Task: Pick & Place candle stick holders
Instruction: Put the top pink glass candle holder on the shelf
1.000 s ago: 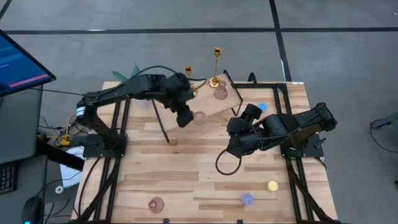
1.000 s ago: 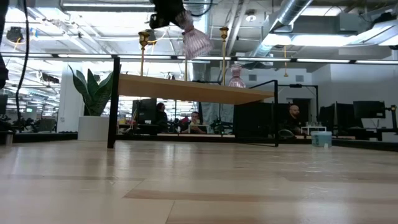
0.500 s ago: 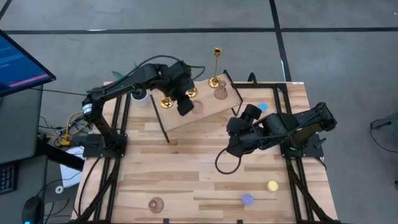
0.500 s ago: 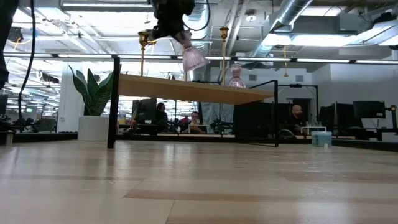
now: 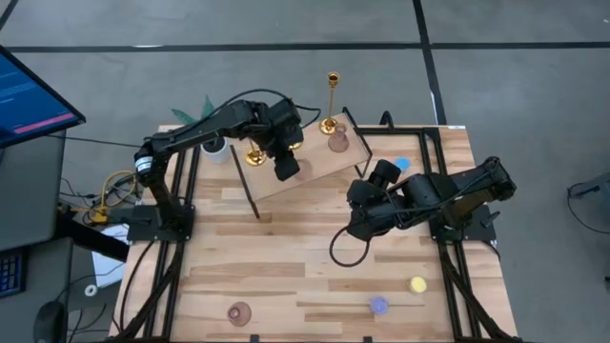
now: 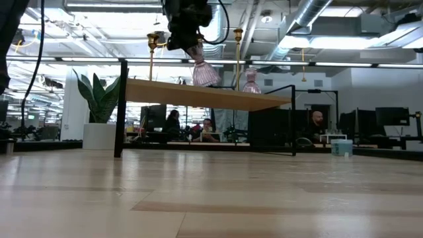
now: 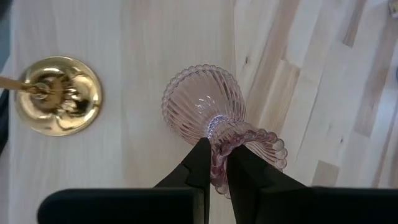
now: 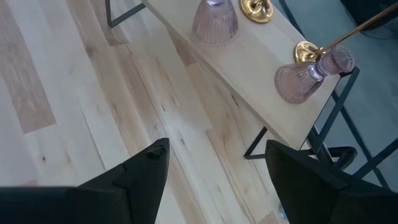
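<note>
A raised wooden shelf (image 5: pixel 329 160) stands at the table's far side. On it are gold candlesticks (image 5: pixel 330 103) (image 5: pixel 254 155) (image 5: pixel 292 142) and a pink holder (image 5: pixel 338 143). My left gripper (image 5: pixel 285 169) is over the shelf's near edge, shut on a second ribbed pink holder (image 7: pixel 204 104), which also shows in the low view (image 6: pixel 205 74). A third pink holder (image 5: pixel 238 312) stands on the table near its front edge. My right gripper (image 8: pixel 217 180) is open and empty, high over the table's middle right (image 5: pixel 356 225). My left gripper pinches the pink holder's beaded upper rim (image 7: pixel 245 142) between its two fingers, coming from above and pointing down. The holder hangs a little tilted below the fingers, wide foot down, at the level of the shelf top (image 6: pixel 198 92). I cannot tell whether the foot touches the shelf.
Small round lights lie on the table: blue (image 5: pixel 401 164), yellow (image 5: pixel 417 284), another blue (image 5: pixel 378 305). A green potted plant (image 5: pixel 202 116) stands at the far left corner. The shelf's black legs (image 5: pixel 254 195) reach down to the table. People sit in the room behind (image 6: pixel 206 130).
My left gripper has carried the pink holder toward the table's far edge and down, from above the table in front of the shelf to just over the shelf's near edge. The holder has come down to the level of the shelf top. The gripper stays shut on it.
</note>
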